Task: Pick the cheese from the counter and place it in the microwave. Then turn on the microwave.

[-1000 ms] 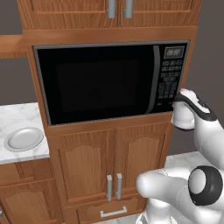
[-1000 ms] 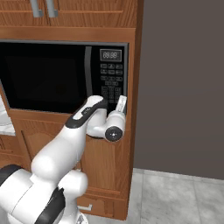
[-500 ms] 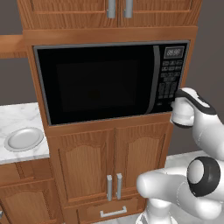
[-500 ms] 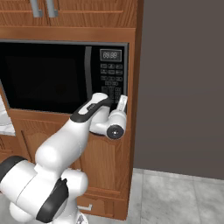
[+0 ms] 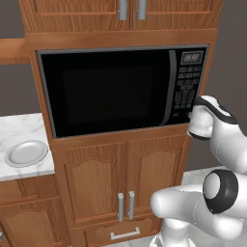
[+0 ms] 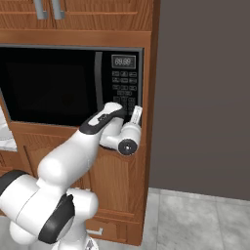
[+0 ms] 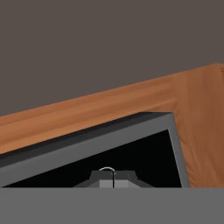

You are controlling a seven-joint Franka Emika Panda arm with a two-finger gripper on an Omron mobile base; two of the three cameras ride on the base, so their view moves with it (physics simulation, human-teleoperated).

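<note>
1. The gripper [image 6: 131, 116] is pressed up to the lower buttons of the microwave's [image 5: 111, 91] button panel [image 5: 187, 89]; its fingers are fully closed and hold nothing
2. The microwave door [image 5: 106, 94] is shut; the dark glass hides the interior, so the cheese cannot be confirmed inside, though none lies on the visible counter [image 5: 19, 132]
3. Judged step: pressing the start button, the final part of the task
4. Risk: the closed fingertips could land on a neighbouring key, since the buttons sit close together, and the oven would not start
5. Risk: too hard a push could skid the tips off the panel onto the wooden frame [image 6: 146, 97]
6. The round grey plate [image 5: 26, 152] on the counter is bare
</note>
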